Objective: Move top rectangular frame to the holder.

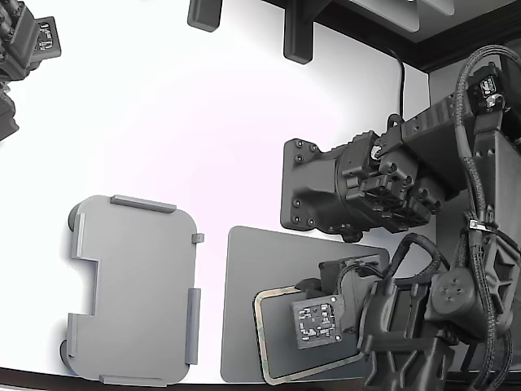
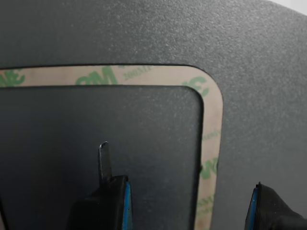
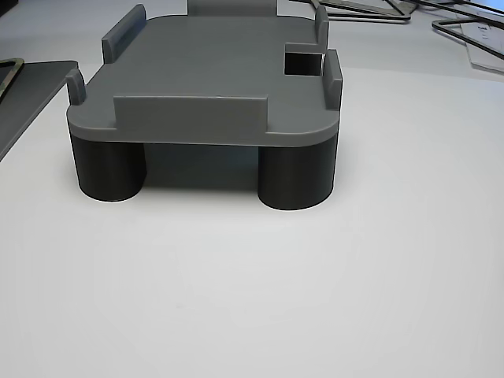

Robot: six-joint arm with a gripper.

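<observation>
The top rectangular frame is a thin beige ring with green print. It lies flat on the dark grey mat at the exterior view's lower middle. In the wrist view its rounded corner and two sides show. My gripper hangs low over the frame. Its jaws stand apart, and one side strip of the frame runs between the fingers. They hold nothing. The holder, a light grey tray with raised tabs and a notch, stands to the exterior view's left of the mat. It also shows in the other view, empty, on dark round legs.
A second arm with a dark plate hangs above the mat's far right. Dark equipment sits at the exterior view's top left. The mat's edge lies beside the holder. Thin wire-like frames lie behind it.
</observation>
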